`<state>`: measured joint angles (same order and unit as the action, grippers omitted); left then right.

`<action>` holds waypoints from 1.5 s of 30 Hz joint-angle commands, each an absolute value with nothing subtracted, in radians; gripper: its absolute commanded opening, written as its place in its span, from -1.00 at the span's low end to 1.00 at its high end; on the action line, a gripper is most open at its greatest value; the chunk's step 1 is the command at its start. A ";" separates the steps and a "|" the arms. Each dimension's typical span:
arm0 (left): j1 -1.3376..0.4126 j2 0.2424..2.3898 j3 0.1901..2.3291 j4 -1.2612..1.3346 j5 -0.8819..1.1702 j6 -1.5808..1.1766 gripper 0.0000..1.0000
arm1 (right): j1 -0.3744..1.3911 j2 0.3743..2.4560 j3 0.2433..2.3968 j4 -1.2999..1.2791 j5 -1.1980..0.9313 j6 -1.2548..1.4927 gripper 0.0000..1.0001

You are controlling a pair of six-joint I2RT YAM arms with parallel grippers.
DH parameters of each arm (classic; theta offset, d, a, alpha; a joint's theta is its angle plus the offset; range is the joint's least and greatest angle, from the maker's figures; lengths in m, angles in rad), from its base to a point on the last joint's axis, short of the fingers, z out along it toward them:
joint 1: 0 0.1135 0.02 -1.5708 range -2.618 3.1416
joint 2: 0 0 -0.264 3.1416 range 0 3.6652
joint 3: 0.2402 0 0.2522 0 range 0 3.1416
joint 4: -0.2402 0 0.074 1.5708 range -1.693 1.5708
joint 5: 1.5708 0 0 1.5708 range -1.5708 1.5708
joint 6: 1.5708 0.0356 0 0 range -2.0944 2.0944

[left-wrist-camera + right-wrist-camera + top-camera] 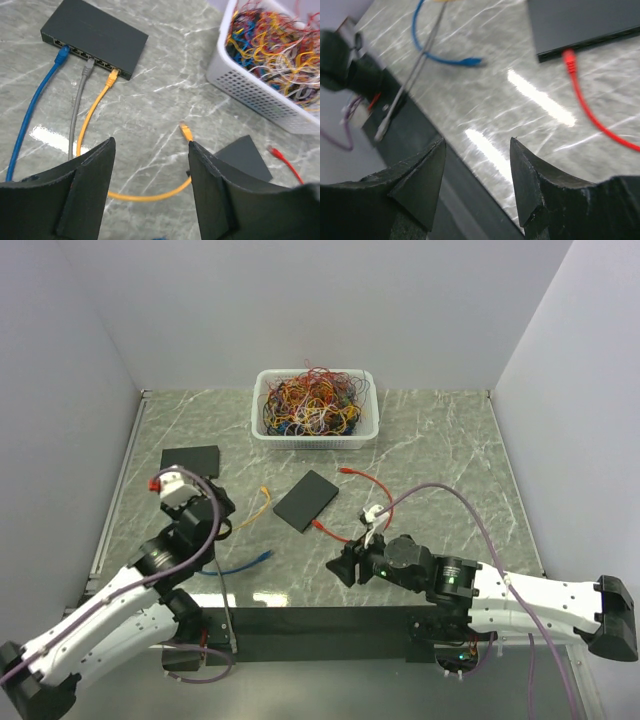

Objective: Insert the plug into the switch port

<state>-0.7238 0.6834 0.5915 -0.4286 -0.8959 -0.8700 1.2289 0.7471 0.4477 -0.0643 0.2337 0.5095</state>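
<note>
A: Where is the loose yellow plug (186, 131)?

B: It is flat on the marble table (165, 80), between our 2 switches and nearer the centre switch (585, 20). It lies just beyond the left gripper (151, 150), whose fingers stand apart with nothing between them. The cable's other end sits in the far-left switch (95, 35).

A: And the right gripper (476, 145)?

B: Its fingers are spread too, and it is empty. It is over the near table edge, right of centre.

A: What could go wrong?

B: We judge the plug small and low, so a closing pinch may catch it askew or skid it across the smooth stone. A tilted plug would jam at the port mouth. The yellow cable (150, 196) runs below our left fingers, so snagging it could tug the seated end out. Nothing holds the centre switch, so a push might slide it.

A: What is the count?

B: We see 2 switches and 1 basket (260, 90) of tangled wires. There are 4 cables on the table: 1 yellow, 1 blue, 1 grey and 1 red. The far-left switch has 3 plugs seated, and the centre one has 1 seated red plug (568, 57). We see 4 loose ends: the yellow one, the grey one, the loose blue plug (470, 62) and the loose red plug (272, 150).
</note>
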 commanded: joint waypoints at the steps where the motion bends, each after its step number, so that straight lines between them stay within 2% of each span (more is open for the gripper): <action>1: -0.747 0.591 0.649 -0.572 -0.927 -0.947 0.34 | 1.252 0.727 0.424 -0.043 0.132 0.519 0.22; 4: -0.747 0.505 0.701 -0.578 -0.841 -0.910 0.38 | 1.259 0.696 0.403 -0.017 0.110 0.511 0.22; 6: -0.746 0.483 0.784 -0.647 -0.824 -0.904 0.50 | 1.259 0.686 0.411 -0.032 0.110 0.508 0.22; 10: -0.746 0.551 0.978 -0.918 -0.807 -0.972 0.58 | 1.264 0.681 0.472 -0.093 0.121 0.494 0.22; 13: -0.746 0.617 1.151 -1.147 -0.711 -1.063 0.62 | 1.264 0.678 0.518 -0.150 0.135 0.494 0.22; 17: -0.746 0.634 1.206 -1.267 -0.531 -1.115 0.67 | 1.264 0.673 0.564 -0.199 0.144 0.495 0.22; 18: -0.747 0.627 1.209 -1.278 -0.508 -1.117 0.81 | 1.262 0.673 0.569 -0.202 0.144 0.495 0.22; 21: -0.747 0.580 1.230 -1.336 -0.447 -1.143 0.99 | 1.264 0.676 0.583 -0.213 0.141 0.497 0.21; 31: -0.746 0.400 1.365 -1.373 -0.485 -1.060 0.99 | 1.266 0.660 0.627 -0.324 0.193 0.511 0.21; 45: -0.747 0.351 1.331 -1.373 -0.587 -1.026 0.99 | 1.264 0.623 0.610 -0.347 0.225 0.529 0.22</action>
